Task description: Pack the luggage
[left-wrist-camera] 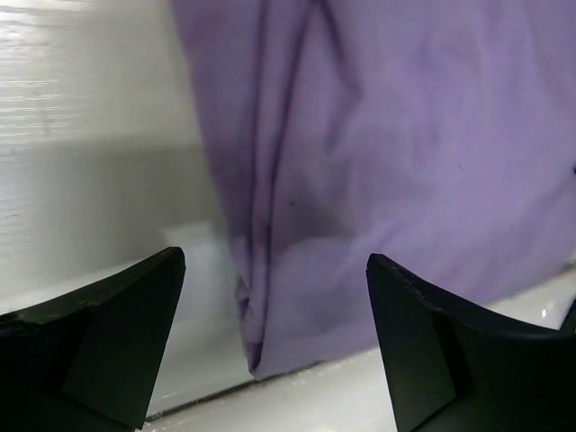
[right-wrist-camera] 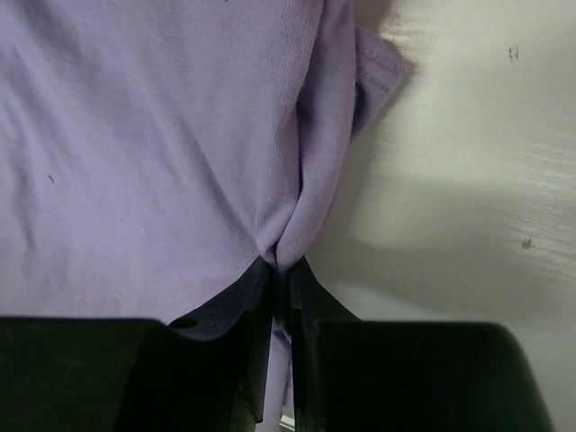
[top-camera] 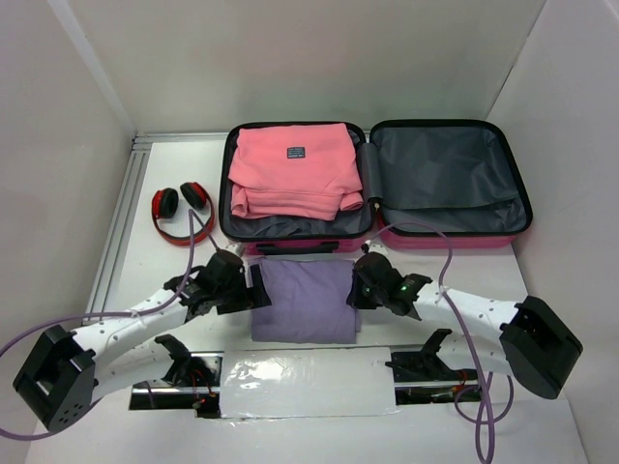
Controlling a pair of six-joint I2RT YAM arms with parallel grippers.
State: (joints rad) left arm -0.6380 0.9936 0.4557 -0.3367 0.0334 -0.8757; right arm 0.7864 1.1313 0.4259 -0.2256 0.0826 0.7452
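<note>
The luggage (top-camera: pixel 445 232) lies open at the back of the table, pink shell and grey lining. A folded pink garment (top-camera: pixel 292 169) lies in its left half. The right half holds only its lining. A folded lilac cloth (top-camera: pixel 305 300) lies on the table in front of the luggage. My left gripper (top-camera: pixel 259 287) is open at the cloth's left edge; the cloth's edge (left-wrist-camera: pixel 261 297) lies between its jaws, untouched. My right gripper (top-camera: pixel 360 285) is shut on a pinch of the cloth's right edge (right-wrist-camera: pixel 310 198).
Red and black headphones (top-camera: pixel 182 213) lie left of the luggage. A shiny silver strip (top-camera: pixel 305 382) lies at the near edge between the arm bases. White walls close in the table on the left, back and right.
</note>
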